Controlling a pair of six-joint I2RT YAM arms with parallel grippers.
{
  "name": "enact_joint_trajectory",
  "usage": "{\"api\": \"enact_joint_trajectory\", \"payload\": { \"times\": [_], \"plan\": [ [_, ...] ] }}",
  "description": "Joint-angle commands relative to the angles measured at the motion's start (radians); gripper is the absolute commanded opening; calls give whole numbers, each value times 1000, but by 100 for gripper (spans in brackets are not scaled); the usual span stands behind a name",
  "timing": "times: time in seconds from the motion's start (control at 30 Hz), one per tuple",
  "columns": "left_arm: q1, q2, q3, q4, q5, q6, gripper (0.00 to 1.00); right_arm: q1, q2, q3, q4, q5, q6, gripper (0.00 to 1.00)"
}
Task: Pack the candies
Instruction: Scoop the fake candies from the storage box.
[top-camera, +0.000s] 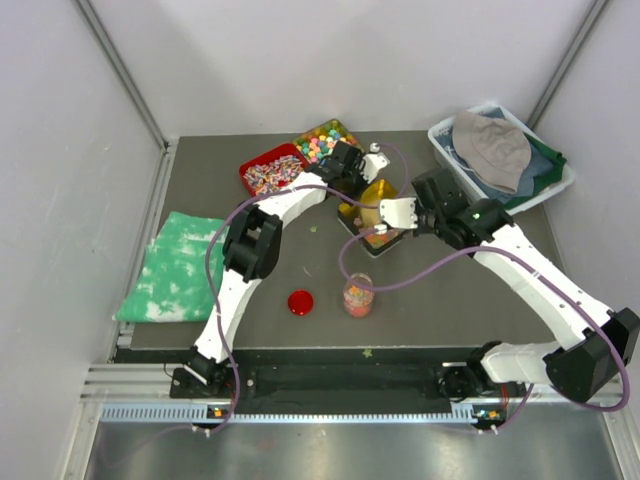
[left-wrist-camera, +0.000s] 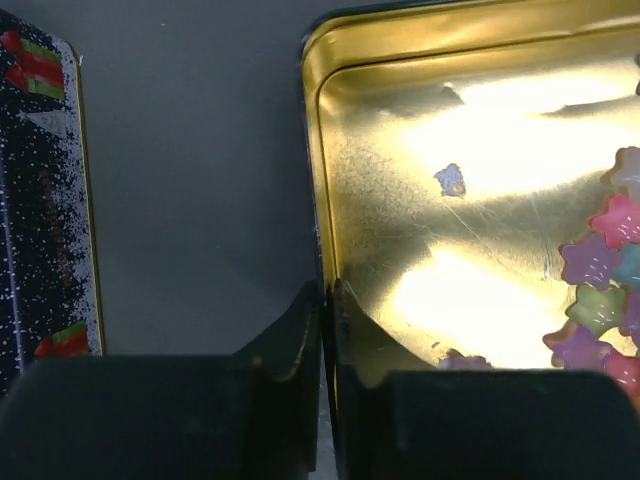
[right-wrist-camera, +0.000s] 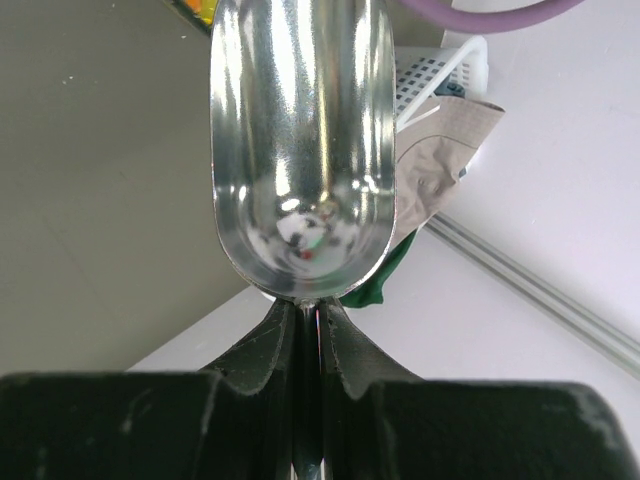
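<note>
The candies (left-wrist-camera: 602, 290) are tiny glossy star-like pieces in pink, purple and green, lying at the right of the gold tin (left-wrist-camera: 400, 200). My left gripper (left-wrist-camera: 327, 290) is shut on the tin's left wall, one finger inside and one outside. In the top view the gold tin (top-camera: 376, 198) sits mid-table, with the left gripper (top-camera: 352, 192) at its far-left side. My right gripper (right-wrist-camera: 318, 308) is shut on the handle of a shiny metal scoop (right-wrist-camera: 300, 140), whose bowl is empty. The right gripper (top-camera: 392, 222) hovers to the right of the tin. A small clear jar (top-camera: 358, 297) holds more candies.
A red lid (top-camera: 300, 302) lies left of the jar. A red tin of striped wrapped sweets (top-camera: 272, 172) and a tin of pastel balls (top-camera: 322, 140) stand at the back. A green cloth (top-camera: 175, 265) lies left. A white bin of clothes (top-camera: 500, 150) sits back right.
</note>
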Motion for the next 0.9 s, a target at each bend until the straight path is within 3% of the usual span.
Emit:
{"api": "enact_joint_trajectory", "payload": {
  "times": [0.0,0.3,0.5,0.67,0.87],
  "plan": [
    [-1,-1,32,3,20,8,0,21,-32,42,9,26,10,0],
    [2,-66,-7,84,44,-85,0,28,-25,50,21,29,4,0],
    [40,-201,-176,279,193,-275,0,27,-28,82,58,29,59,0],
    [99,-220,-150,310,316,-409,0,19,-30,128,76,40,104,0],
    [126,-254,-184,345,380,-443,0,5,-36,123,92,54,107,0]
  ]
}}
